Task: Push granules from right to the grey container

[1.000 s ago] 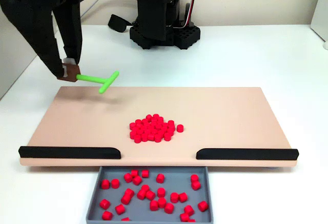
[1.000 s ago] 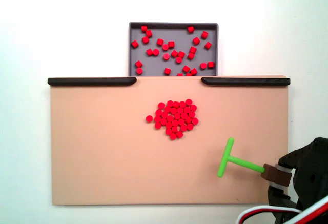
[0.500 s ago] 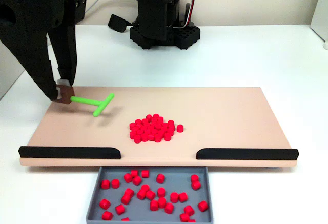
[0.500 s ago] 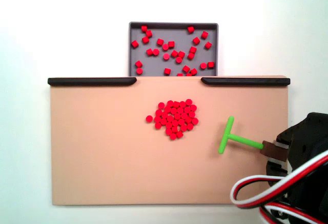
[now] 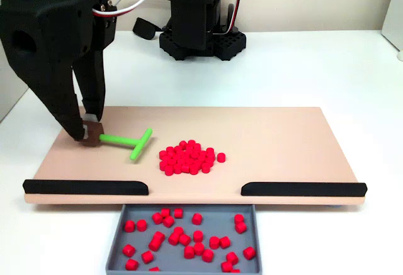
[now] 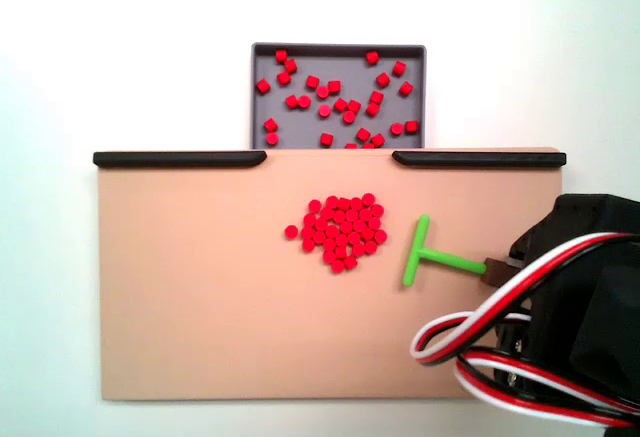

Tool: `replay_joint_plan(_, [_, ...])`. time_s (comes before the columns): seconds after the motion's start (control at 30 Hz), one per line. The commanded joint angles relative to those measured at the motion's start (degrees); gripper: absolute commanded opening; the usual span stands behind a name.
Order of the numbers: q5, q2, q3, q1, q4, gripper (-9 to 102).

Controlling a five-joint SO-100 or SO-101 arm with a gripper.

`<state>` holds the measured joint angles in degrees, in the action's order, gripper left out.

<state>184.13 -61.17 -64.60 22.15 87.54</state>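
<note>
A heap of red granules (image 5: 188,157) (image 6: 340,232) lies in the middle of the tan board (image 5: 283,140) (image 6: 200,287). More granules (image 5: 184,239) (image 6: 323,91) are scattered in the grey container (image 5: 118,238) (image 6: 338,47), which sits beyond the gap between the black strips. My gripper (image 5: 91,133) (image 6: 497,267) is shut on the brown end block of a green T-shaped tool (image 5: 130,142) (image 6: 428,255). The tool's crossbar stands just apart from the heap, on its left in a fixed view and on its right in the view from above.
Two black edge strips (image 5: 85,187) (image 5: 303,189) line the board's tray side, leaving a gap over the container. The arm's black base (image 5: 200,39) stands behind the board. The arm body and its red, white and black cables (image 6: 530,357) cover the board's lower right corner.
My gripper has come down onto the board with the green tool and carried it toward the heap. The crossbar is now close beside the granules, which have not moved.
</note>
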Motion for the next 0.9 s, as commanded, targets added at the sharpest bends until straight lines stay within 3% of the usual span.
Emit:
replay_joint_plan(0.0, [4.66, -0.26, 1.93, 0.00, -0.70, 0])
replay_joint_plan(0.87, [2.46, 1.32, 1.85, -2.37, -1.67, 0])
